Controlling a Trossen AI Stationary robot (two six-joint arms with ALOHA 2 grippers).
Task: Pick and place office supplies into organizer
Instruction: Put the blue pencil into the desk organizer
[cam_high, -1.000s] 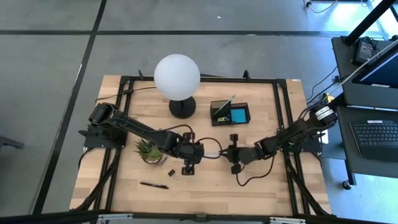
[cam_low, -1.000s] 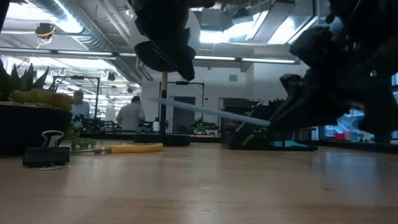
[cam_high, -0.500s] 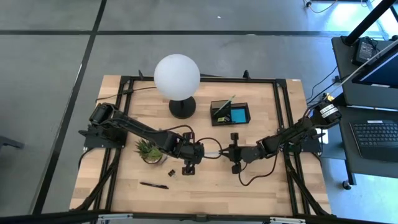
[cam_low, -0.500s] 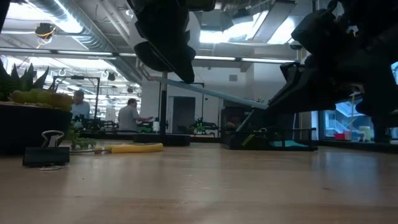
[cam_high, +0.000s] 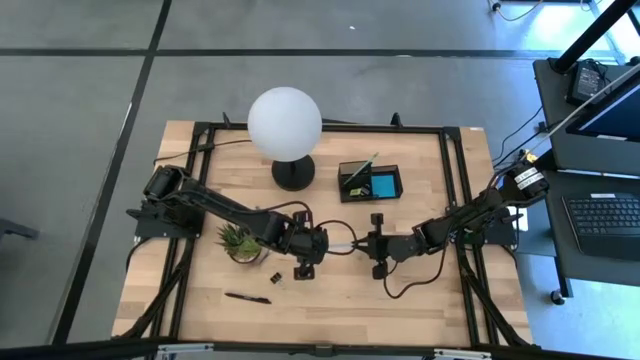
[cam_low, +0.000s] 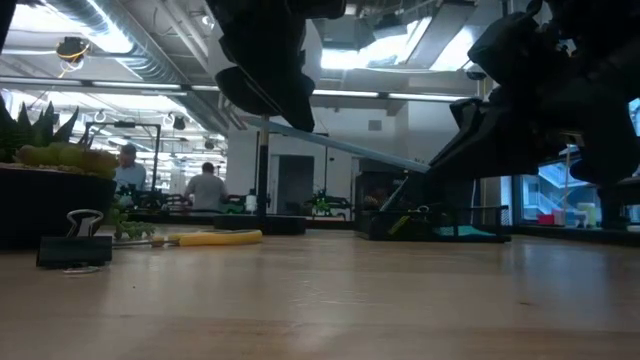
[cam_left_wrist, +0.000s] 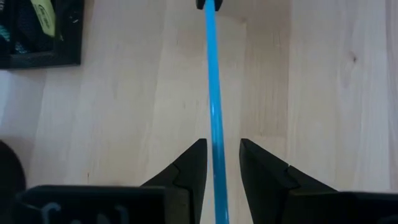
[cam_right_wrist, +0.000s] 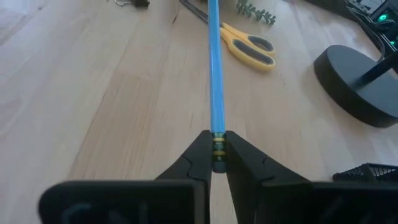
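A blue pencil (cam_right_wrist: 214, 62) hangs over the table's middle, between my two grippers (cam_high: 347, 244). My right gripper (cam_right_wrist: 217, 134) is shut on its eraser end. My left gripper (cam_left_wrist: 222, 144) is open. The pencil's other end (cam_left_wrist: 216, 124) runs between its fingers, with a clear gap on one side. The black organizer (cam_high: 370, 182) stands behind them and holds a blue pad. Yellow-handled scissors (cam_right_wrist: 249, 46), a binder clip (cam_high: 274, 277) and a black pen (cam_high: 247, 297) lie flat on the table. My right gripper pinches the pencil's eraser end by the metal band (cam_right_wrist: 218, 147), between its two fingertips. It comes from the table's right, slanting down, and the pencil runs straight on from the fingers. The pencil is clear of the table, rising toward the left gripper (cam_low: 350, 148). My left gripper: whether either finger (cam_left_wrist: 194, 163) touches the pencil, I cannot tell.
The white globe lamp (cam_high: 285, 122) and its round black base (cam_high: 293, 172) stand at the back, left of the organizer. A small potted plant (cam_high: 240, 240) sits beside my left arm. Bare wood lies along the near edge (cam_high: 400, 310).
My right gripper has risen a little with the pencil. The whole pencil is higher now, and its free end has swung up to the left gripper's fingers.
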